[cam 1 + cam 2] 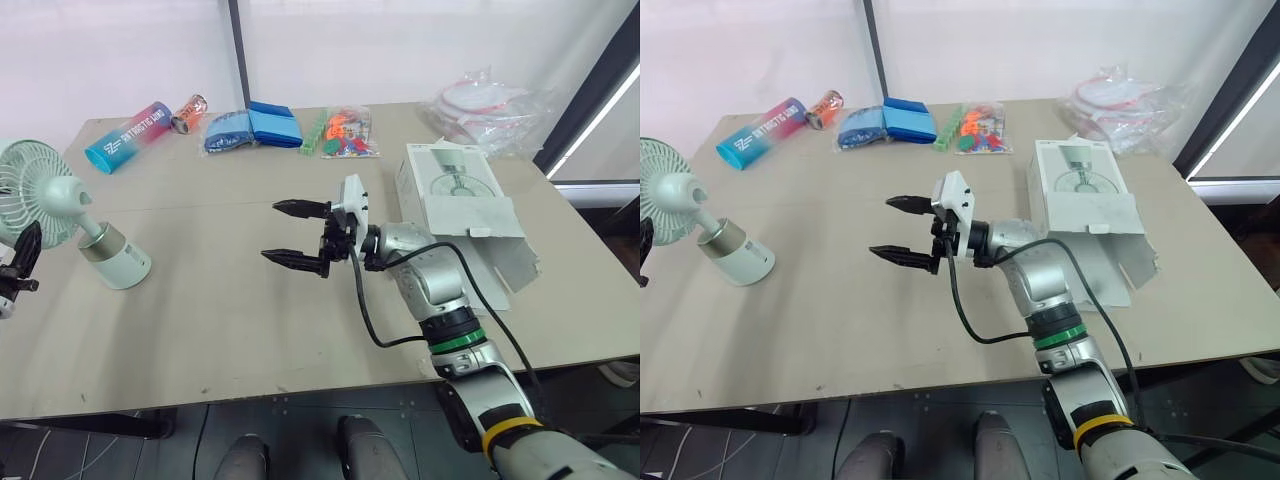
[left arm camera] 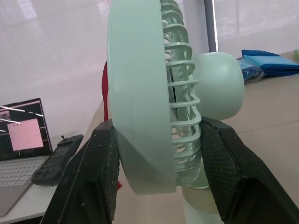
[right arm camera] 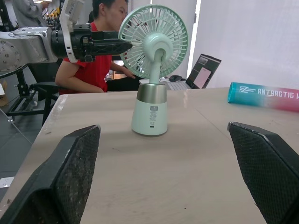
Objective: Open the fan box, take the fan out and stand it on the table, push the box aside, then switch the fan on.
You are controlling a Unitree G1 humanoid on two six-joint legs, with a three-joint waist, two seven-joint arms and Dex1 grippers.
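Right gripper (image 1: 270,231) hangs over the middle of the table (image 1: 220,330), its two black fingers spread wide with nothing between them, aimed straight across at the fan (image 1: 62,197). And the fan is out! It stands upright on its pale base near the robot's left edge of the table, well apart from the fan box (image 1: 455,195). The box lies flat off to the right, its end flap hanging open, close beside the right forearm.

Over on the far side, the left gripper (image 2: 156,140) has its pads on either face of the fan's round cage, one on the front rim and one on the back grille, and it looks clamped there, steadying the head.

So, by my reading: box opened, fan lifted out and stood up, box apparently shoved clear. What's left is the switch. I can't tell whether the blades are turning, and I can't make out a button, so my call is that the fan is not yet switched on.
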